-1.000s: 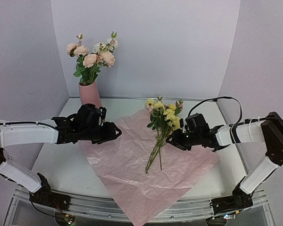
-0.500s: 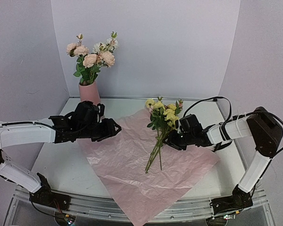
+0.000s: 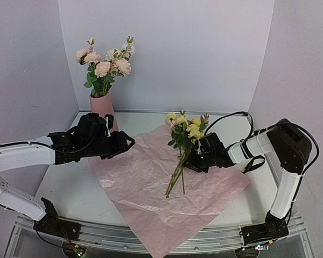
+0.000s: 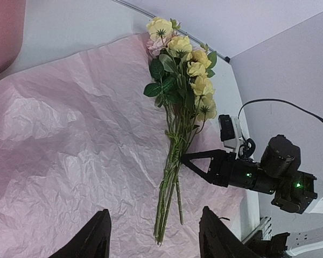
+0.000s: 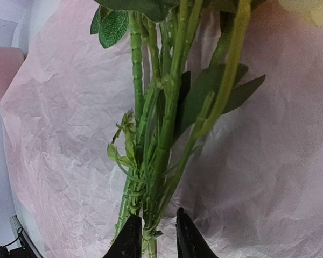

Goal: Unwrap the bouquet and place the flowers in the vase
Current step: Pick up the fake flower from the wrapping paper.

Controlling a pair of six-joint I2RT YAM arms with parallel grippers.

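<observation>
Top external view: yellow flowers [image 3: 189, 129] lie loose on the flattened pink paper [image 3: 145, 188] mid-table, blooms toward back wall, stems toward near edge. Vase [image 3: 102, 106] stands upright back left w/ pink & cream flowers [image 3: 105, 64] in it. Right gripper [image 3: 186, 163] sits low at the yellow bunch's stems, coming from the right. Right wrist view: fingers [image 5: 130, 236] close either side of stems, gap narrow, can't tell if pinching. Left gripper [image 3: 128, 144] hovers over paper's left edge near vase, jaws approx half apart, holding nothing.
</observation>
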